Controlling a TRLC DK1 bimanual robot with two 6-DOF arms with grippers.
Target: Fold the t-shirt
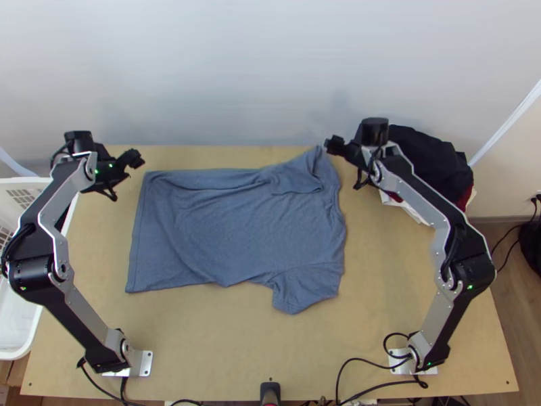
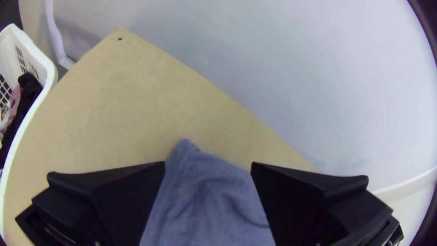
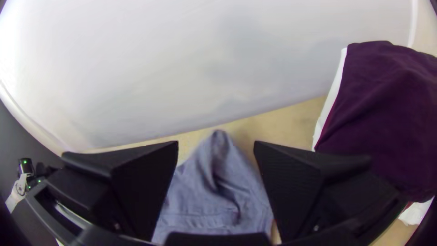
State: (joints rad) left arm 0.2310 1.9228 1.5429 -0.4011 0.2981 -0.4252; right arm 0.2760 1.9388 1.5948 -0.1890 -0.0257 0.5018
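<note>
Lying spread on the tabletop [image 1: 203,345], the shirt [image 1: 237,230] sits a bit toward 11 o'clock of its middle. Clock is the top view, 12 = far edge. Shirt is blue-grey, hem [image 1: 136,233] at 9, collar end at 3. Near sleeve [image 1: 308,287] lies fairly flat at 4 to 5. Far sleeve side, 1 to 2, is rumpled, with a fold in it and a peak [image 1: 316,154] near the far edge. Light creases across the body.

Left gripper [image 1: 128,169]: 10 o'clock of the shirt, just by the far hem corner [image 1: 147,174]. Jaws wide apart, nothing gripped. Its wrist view has that corner in line with the gap.

Right gripper [image 1: 347,162]: 2 o'clock of the shirt, beside the peak. Jaws wide apart too, no grip. Its wrist view has the peak in line with the gap. Can't tell if either one touches the cloth.

Arm bases: left at 8, right at 4, both on the near side.

Clothes pile [image 1: 433,159] at 2, by the right arm: black on top, some dark red, white at the bottom. White basket [image 1: 13,338] off the 9 o'clock edge, dark and pinkish cloth in it. Black stand [image 1: 270,390] at 6. Cables [image 1: 358,362] run near the bases. Pale wall [image 1: 237,68] past 12.
</note>
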